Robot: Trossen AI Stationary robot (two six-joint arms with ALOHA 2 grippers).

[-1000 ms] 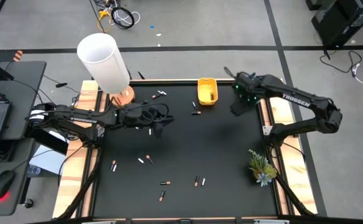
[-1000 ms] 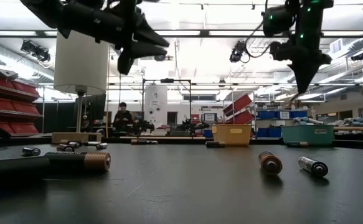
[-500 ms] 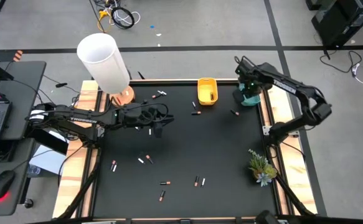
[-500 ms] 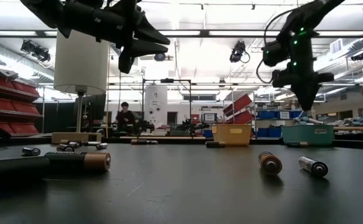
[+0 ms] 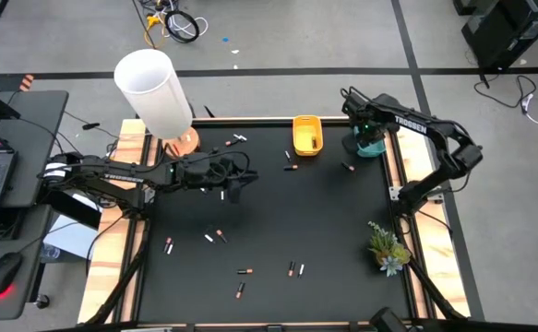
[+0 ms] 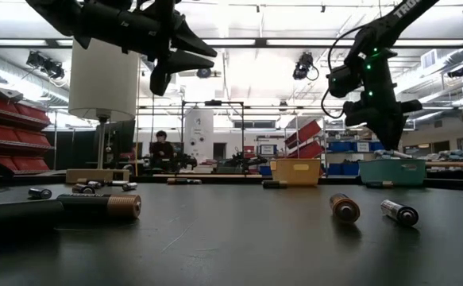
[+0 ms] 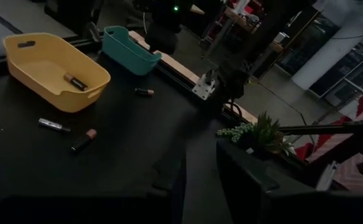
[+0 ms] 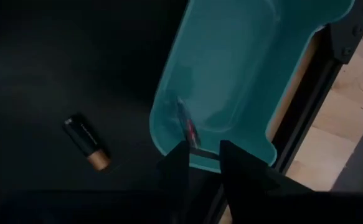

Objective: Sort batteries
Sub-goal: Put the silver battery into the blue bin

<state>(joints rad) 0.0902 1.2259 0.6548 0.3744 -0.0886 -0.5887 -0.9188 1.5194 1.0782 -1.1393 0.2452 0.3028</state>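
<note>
Directly beneath the right gripper (image 8: 203, 163), the right wrist view shows what the high view hides: a thin red-and-silver battery (image 8: 188, 127) lying loose inside the teal tray (image 8: 231, 56), just ahead of the fingertips, which stand slightly apart with nothing between them. A dark battery with a copper end (image 8: 88, 144) lies on the black table (image 5: 269, 221) just beside that tray. From above, the right arm reaches across its far corner and folds back at the elbow, its gripper pointing down over the teal tray. The left gripper (image 5: 234, 187) hangs well above the table on a nearly level, outstretched arm, short of the yellow tray (image 5: 307, 135); its fingers (image 7: 169, 174) show a narrow gap and hold nothing. The left wrist view looks into the yellow tray, where one battery (image 7: 75, 81) lies; two more lie just outside it, toward the left gripper. The high view shows about fifteen batteries scattered on the table, among them four nearest the camera edge (image 5: 293, 268). There are two trays, one lamp (image 5: 154, 92) and one small plant (image 5: 388, 247).
</note>
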